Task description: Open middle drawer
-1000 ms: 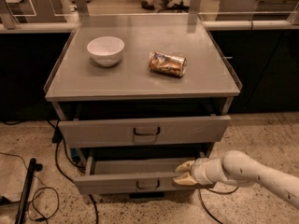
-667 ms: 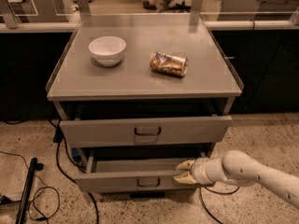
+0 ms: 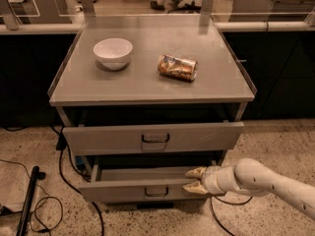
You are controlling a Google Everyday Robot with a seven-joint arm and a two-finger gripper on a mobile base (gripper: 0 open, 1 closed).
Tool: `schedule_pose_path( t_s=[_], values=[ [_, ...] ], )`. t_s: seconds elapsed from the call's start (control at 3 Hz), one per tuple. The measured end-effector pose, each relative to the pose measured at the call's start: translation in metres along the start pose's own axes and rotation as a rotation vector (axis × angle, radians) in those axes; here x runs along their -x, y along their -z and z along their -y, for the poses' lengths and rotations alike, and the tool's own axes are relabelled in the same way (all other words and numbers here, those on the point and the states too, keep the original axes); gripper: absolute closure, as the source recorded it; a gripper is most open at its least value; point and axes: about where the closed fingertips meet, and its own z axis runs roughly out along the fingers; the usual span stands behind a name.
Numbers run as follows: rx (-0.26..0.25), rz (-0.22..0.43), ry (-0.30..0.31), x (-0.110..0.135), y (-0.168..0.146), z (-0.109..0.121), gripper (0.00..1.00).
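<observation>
Hardly moved since a second ago. Pincer open, fingers straddling right end of middle drawer (image 3: 128,190) front, beneath top drawer (image 3: 108,139) and tabletop (image 3: 147,85). Already pulled partway out, tray showing; seemingly left only to withdraw.

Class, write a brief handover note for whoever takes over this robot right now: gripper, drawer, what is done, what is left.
Gripper: at the right end of the grey metal middle drawer's front panel, right of its small dark loop handle.
Drawer: pulled partly out, grey tray showing, further out than the taller grey top drawer above.
Done: drawer partly open.
Left: withdraw.
</observation>
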Motion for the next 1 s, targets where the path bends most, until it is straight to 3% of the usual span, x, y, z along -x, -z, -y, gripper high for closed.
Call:
schedule_pose_path(
  t_s=[0.33, 0.67, 1.0],
  values=[
    [0.0, 0.0, 0.0, 0.0, 0.0, 0.0, 0.18],
    [0.0, 0.0, 0.0, 0.0, 0.0, 0.0, 0.41],
    [-0.005, 0.008, -0.011, -0.019, 0.021, -0.031, 0.72]
  ],
)
